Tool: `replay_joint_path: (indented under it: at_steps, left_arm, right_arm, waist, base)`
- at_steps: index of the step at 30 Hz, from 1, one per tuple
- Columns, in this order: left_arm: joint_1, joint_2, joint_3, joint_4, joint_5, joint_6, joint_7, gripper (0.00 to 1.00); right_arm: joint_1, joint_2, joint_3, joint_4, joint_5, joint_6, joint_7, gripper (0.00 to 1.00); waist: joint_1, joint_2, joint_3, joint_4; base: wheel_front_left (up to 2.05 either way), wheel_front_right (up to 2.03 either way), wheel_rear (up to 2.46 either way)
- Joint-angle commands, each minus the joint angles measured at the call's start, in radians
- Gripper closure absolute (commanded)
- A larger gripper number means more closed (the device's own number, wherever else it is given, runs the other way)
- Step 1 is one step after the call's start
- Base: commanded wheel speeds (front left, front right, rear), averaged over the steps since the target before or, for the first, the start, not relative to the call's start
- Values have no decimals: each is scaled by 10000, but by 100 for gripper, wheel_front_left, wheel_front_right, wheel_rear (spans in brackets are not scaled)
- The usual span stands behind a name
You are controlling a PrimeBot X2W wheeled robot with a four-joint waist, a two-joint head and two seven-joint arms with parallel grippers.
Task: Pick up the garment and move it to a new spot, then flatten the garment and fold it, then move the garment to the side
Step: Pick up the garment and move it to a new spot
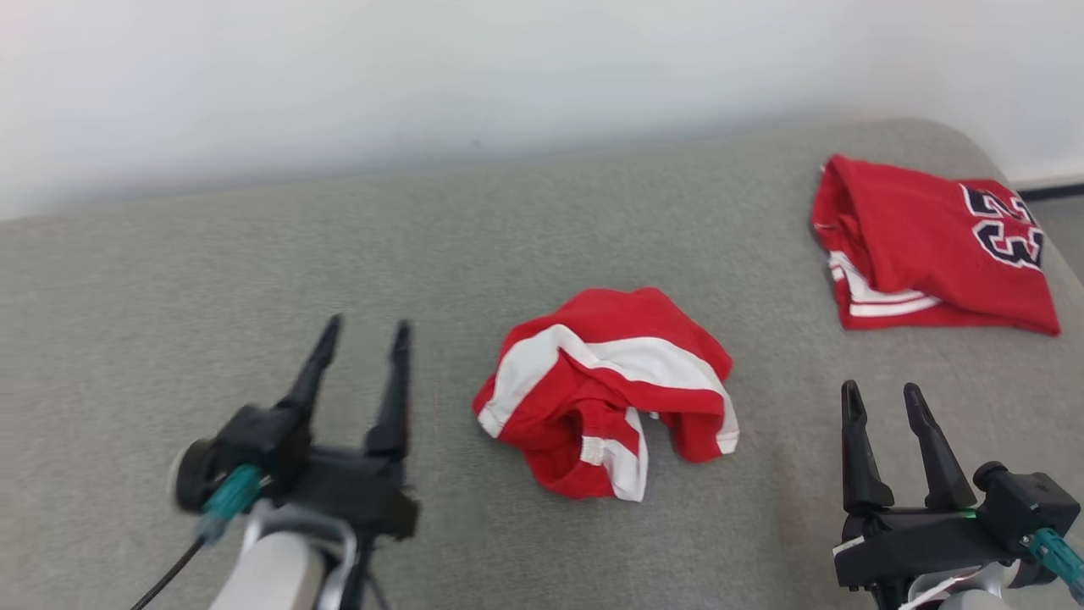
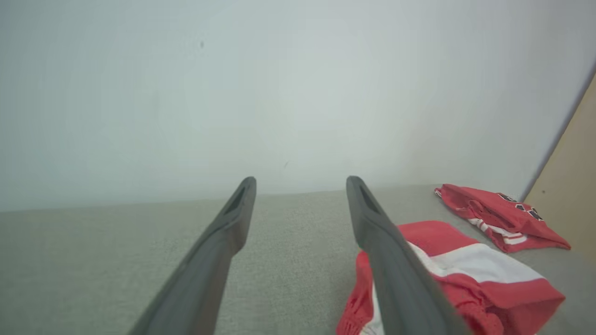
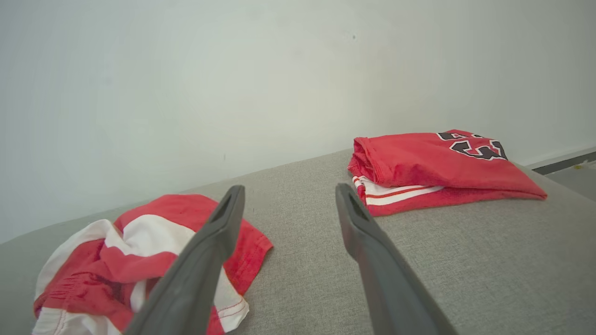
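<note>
Head view: the crumpled garment (image 1: 605, 390) looks light and limp; pinch its hem. The left gripper (image 1: 367, 324) and right gripper (image 1: 881, 390) gape, empty.

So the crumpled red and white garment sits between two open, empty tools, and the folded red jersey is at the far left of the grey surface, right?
Not quite. The folded red jersey lies at the far right of the grey surface, not the far left; the head view shows it. The crumpled garment does sit between the open, empty left tool and right tool.
</note>
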Motion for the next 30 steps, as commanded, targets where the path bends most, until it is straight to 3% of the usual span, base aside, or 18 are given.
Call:
replay_joint_path:
  at_steps: [1,11,19,30]
  left_arm:
    - [743,310,512,-485,144,129,-25,0]
    - [3151,920,2209,-2043,415,393,-25,0]
    - [4502,538,2856,-2673,539,147,-26,0]
    - [4969,-105,3196,-2433,989,-291,-27,0]
  right_arm:
    - [185,-61,-13,-76,-79,-30,-14,0]
    - [617,-37,-123,-340,-111,-32,179,0]
    - [1095,-90,-285,-564,-29,-30,293,0]
    - [1653,-54,-453,-868,-9,-30,465,0]
  waist:
    - [0,0,-688,783]
    - [0,0,-1117,1176]
    - [0,0,-1226,1293]
    - [0,0,-1184,1281]
  base:
    - [0,0,0]
    - [0,0,0]
    - [0,0,0]
    - [0,0,0]
